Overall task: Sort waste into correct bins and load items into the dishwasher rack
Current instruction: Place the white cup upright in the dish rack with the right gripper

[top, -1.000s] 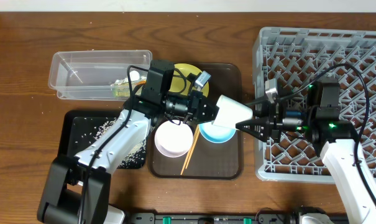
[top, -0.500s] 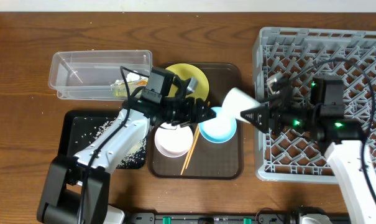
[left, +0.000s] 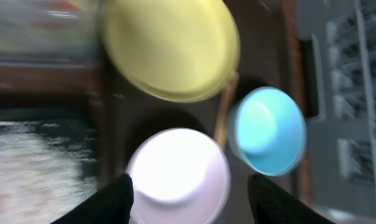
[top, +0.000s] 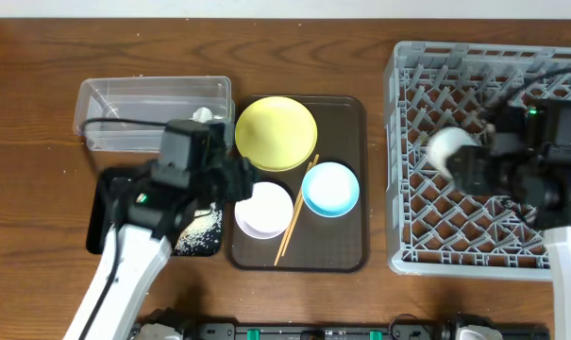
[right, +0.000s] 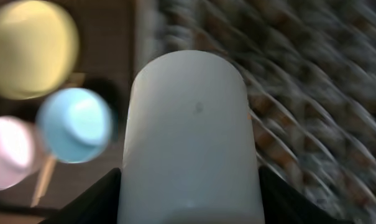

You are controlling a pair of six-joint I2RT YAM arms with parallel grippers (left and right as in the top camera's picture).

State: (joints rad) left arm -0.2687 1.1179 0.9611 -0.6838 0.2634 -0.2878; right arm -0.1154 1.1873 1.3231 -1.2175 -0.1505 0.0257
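**Entry: cup transfer to rack, step in hand**

- Right gripper [right: 191, 208]: closed around the small white cup [right: 191, 124], one finger on each side of its body. In the overhead view the cup hangs above the left part of the dishwasher rack [top: 512, 57], lying roughly sideways. It does not touch the pegs.
- Left gripper [left: 191, 199]: jaws parted and holding nothing, poised over the white bowl [left: 178, 168].
- Brown serving tray [top: 346, 250]: carries the yellow plate [top: 276, 133], the white bowl, the light blue bowl [top: 330, 188], and the wooden chopsticks [top: 294, 222], which lie between the two bowls.
- Bins: the clear tub [top: 153, 94] is at the back left of the bench [top: 40, 57]. The black tray [top: 115, 184] is in front of it, with rice [top: 205, 236] scattered inside.

**Handling note (judgement):**
- Turn the cup mouth-down before lowering it.
- Choose a cell between the pegs, not a peg tip.
- Descend slowly and release only once the rim is seated, or the cup is likely to tip or roll across the lattice.
- Keep the grip low on the wall so the fingers clear the neighbouring pegs when they open.
- Keep the left arm over the serving tray, well away from the rack.
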